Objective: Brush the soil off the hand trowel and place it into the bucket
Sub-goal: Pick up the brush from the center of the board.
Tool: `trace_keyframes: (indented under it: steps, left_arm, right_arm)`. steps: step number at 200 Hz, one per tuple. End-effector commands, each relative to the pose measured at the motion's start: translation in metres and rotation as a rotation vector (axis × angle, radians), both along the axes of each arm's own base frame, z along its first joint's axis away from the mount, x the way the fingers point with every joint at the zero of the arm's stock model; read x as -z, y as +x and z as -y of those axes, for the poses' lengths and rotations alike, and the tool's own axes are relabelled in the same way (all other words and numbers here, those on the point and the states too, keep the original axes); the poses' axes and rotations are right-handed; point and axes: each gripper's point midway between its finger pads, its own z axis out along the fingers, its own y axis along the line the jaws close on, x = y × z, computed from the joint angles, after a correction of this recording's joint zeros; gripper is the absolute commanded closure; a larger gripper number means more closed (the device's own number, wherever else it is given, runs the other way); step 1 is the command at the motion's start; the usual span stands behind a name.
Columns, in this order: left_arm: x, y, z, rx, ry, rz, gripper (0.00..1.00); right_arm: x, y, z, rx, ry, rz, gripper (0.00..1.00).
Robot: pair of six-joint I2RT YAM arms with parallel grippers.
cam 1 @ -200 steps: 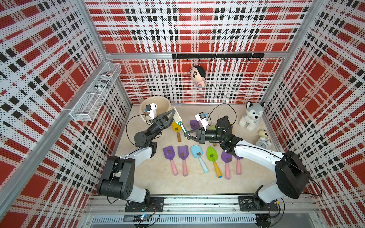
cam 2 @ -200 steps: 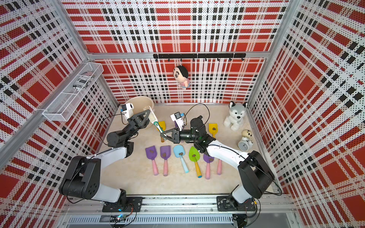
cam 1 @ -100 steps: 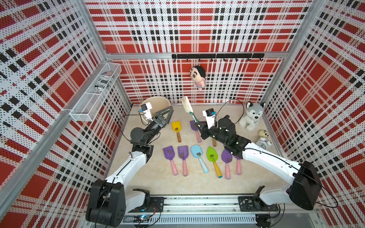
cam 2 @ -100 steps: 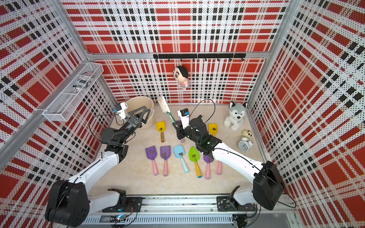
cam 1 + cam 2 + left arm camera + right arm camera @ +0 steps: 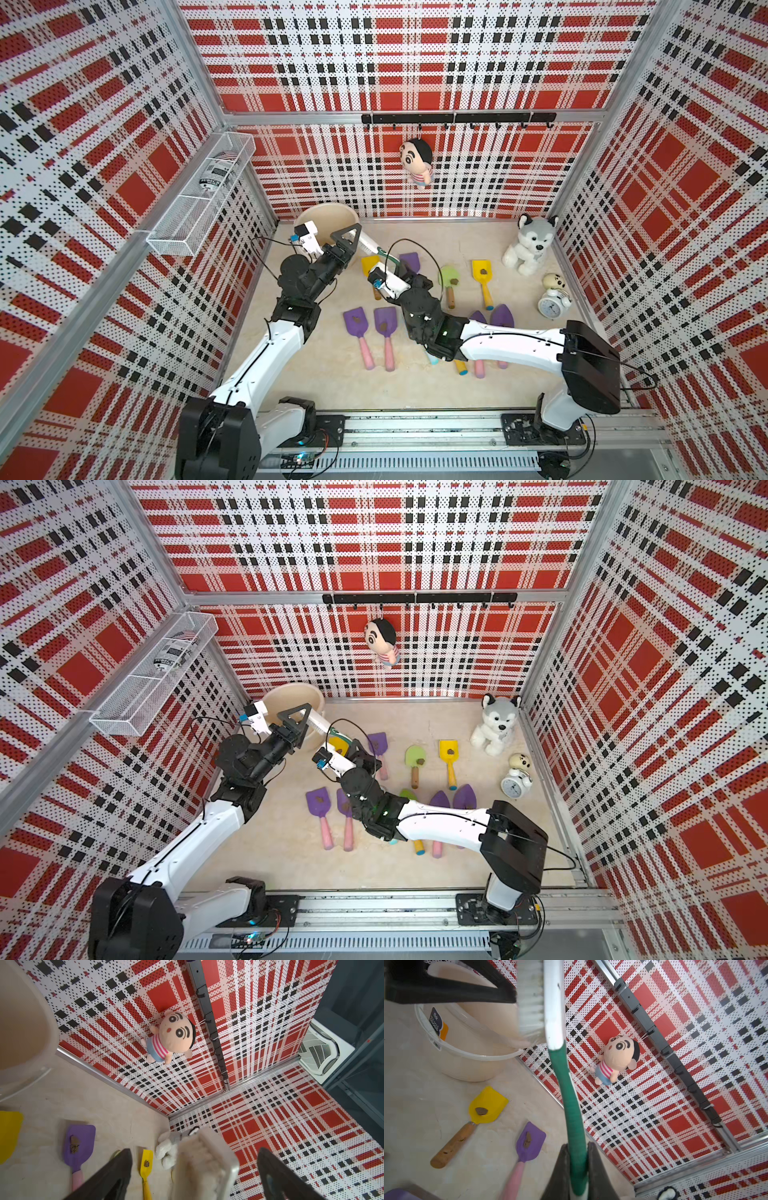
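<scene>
Yellow trowel (image 5: 492, 1101) lies near the right hand (image 5: 578, 1147), apart from it.

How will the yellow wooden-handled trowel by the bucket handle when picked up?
Likely stiff: the yellow trowel has a moulded blade and a wooden handle. The soil lump looks loose on the blade, so tilting probably sheds it. Lying flat, it shouldn't roll.

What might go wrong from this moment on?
1. The left claw stands open around the bristled head of the brush; closing there may pinch bristles and slip.
2. The right claw grips the green handle far from that head, which sits near the bucket and may knock its rim.
</scene>
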Motion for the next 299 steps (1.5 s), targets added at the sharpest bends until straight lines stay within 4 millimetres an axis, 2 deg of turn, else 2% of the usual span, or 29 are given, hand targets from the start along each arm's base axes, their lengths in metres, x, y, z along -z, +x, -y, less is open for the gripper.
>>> trace_keyframes:
  steps: [1,15,27,58,63,71,78,85,98,115,129,151,179,196,244,275,299]
  left_arm:
    - [0.011,0.006,-0.002,-0.016,0.026,-0.023,0.25]
    - [0.015,0.007,-0.002,-0.013,0.026,-0.033,0.42]
    - [0.017,0.007,-0.001,-0.010,0.029,-0.035,0.53]
    - [0.010,0.006,-0.002,-0.006,0.051,-0.006,0.69]
    - [0.008,0.006,-0.002,-0.003,0.059,0.004,0.72]
    - [0.003,0.005,-0.002,0.003,0.074,0.023,0.74]
    - [0.000,0.005,0.000,0.011,0.089,0.039,0.77]
    - [-0.002,0.006,-0.001,0.015,0.107,0.055,0.79]
    - [-0.011,0.006,0.002,0.055,0.127,0.104,0.81]
    - [-0.020,0.003,0.007,0.131,0.125,0.171,0.84]
    - [-0.028,-0.001,0.010,0.185,0.116,0.228,0.87]
    - [-0.043,-0.009,0.019,0.253,0.114,0.302,0.93]
    - [-0.065,-0.022,0.025,0.302,0.109,0.385,0.96]
    - [-0.075,-0.027,0.027,0.312,0.102,0.415,0.98]
    - [-0.100,-0.044,0.031,0.376,-0.004,0.499,1.00]
    - [-0.112,-0.057,0.032,0.433,-0.070,0.549,1.00]
    - [-0.111,-0.058,0.033,0.440,-0.080,0.543,1.00]
  right_arm:
    - [-0.013,-0.005,-0.001,0.049,-0.034,0.070,1.00]
    - [-0.009,-0.007,-0.006,0.039,-0.037,0.062,1.00]
    - [-0.006,-0.008,-0.009,0.024,-0.032,0.046,1.00]
    - [-0.002,-0.012,-0.014,-0.039,0.005,-0.035,1.00]
    - [0.001,-0.013,-0.016,-0.057,0.013,-0.062,0.94]
    - [0.004,-0.015,-0.019,-0.090,0.029,-0.115,0.77]
    - [0.009,-0.017,-0.022,-0.128,0.045,-0.180,0.58]
    - [0.012,-0.019,-0.026,-0.178,0.078,-0.262,0.44]
    - [0.016,-0.024,-0.028,-0.265,0.163,-0.413,0.28]
    - [0.014,-0.035,-0.030,-0.404,0.296,-0.595,0.18]
    - [0.003,-0.047,-0.029,-0.533,0.419,-0.717,0.17]
    - [-0.020,-0.057,-0.017,-0.670,0.601,-0.809,0.18]
    - [-0.051,-0.054,0.010,-0.815,0.858,-0.872,0.20]
    - [-0.065,-0.055,0.023,-0.887,0.955,-0.888,0.21]
    - [-0.078,-0.074,0.015,-1.066,1.080,-0.985,0.25]
    - [-0.086,-0.077,0.012,-1.129,1.133,-1.015,0.39]
    - [-0.092,-0.076,0.012,-1.153,1.165,-1.013,0.48]
